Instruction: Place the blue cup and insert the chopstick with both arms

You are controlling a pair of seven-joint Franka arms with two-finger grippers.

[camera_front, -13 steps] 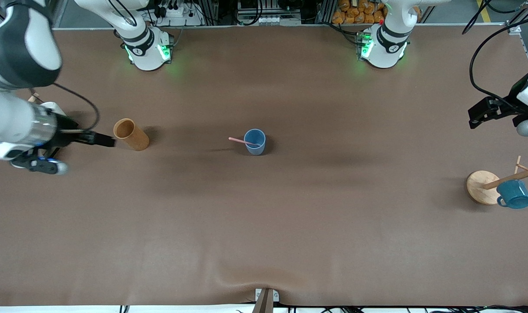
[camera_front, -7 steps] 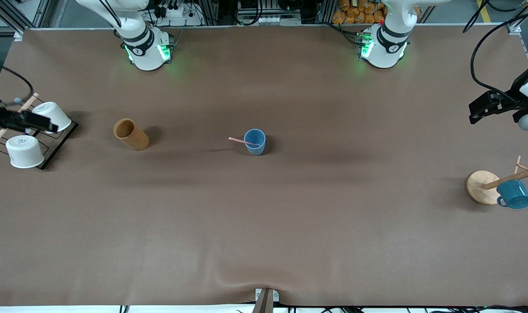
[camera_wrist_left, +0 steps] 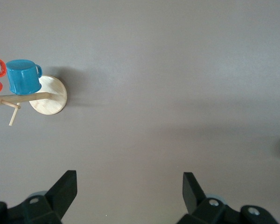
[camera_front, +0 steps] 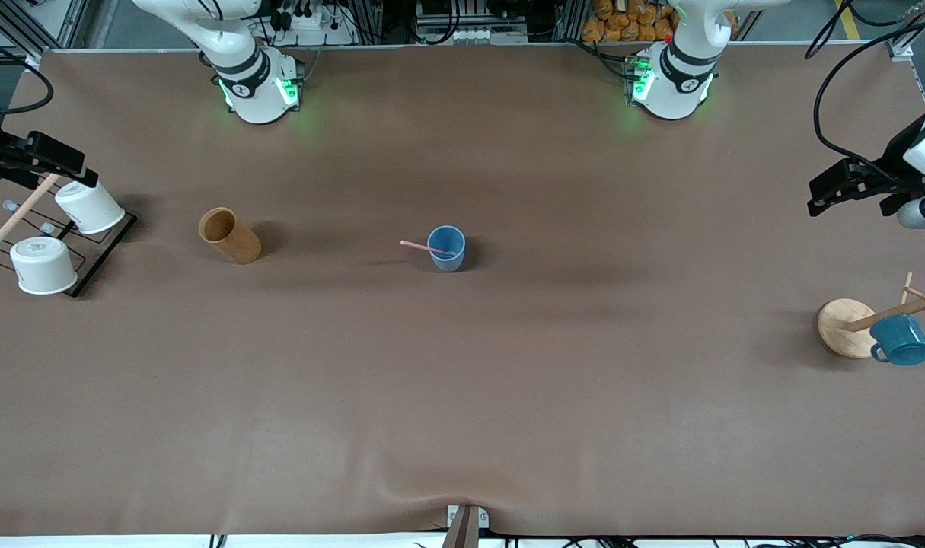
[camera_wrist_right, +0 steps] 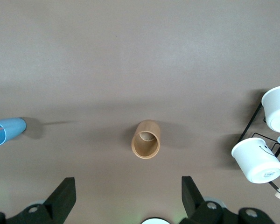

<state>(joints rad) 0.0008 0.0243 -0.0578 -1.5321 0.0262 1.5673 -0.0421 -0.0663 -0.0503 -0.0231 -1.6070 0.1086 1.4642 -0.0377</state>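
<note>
Two dark grippers hang spread and empty: the left gripper (camera_front: 831, 188) over the left arm's table end, the right gripper (camera_front: 47, 156) over the wire rack. The muted light-blue tumbler (camera_front: 447, 247) stands mid-table, the thin pale-pink chopstick (camera_front: 425, 247) leaning in it. A table bump could topple both.

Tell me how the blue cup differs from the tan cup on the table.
The blue cup is light blue; the tan cup is wood-coloured. The blue cup holds the pink chopstick, leaning out over its rim; the tan cup holds no stick. The tan cup stands toward the right arm's end, the blue cup mid-table. Both are handleless and upright.
</note>
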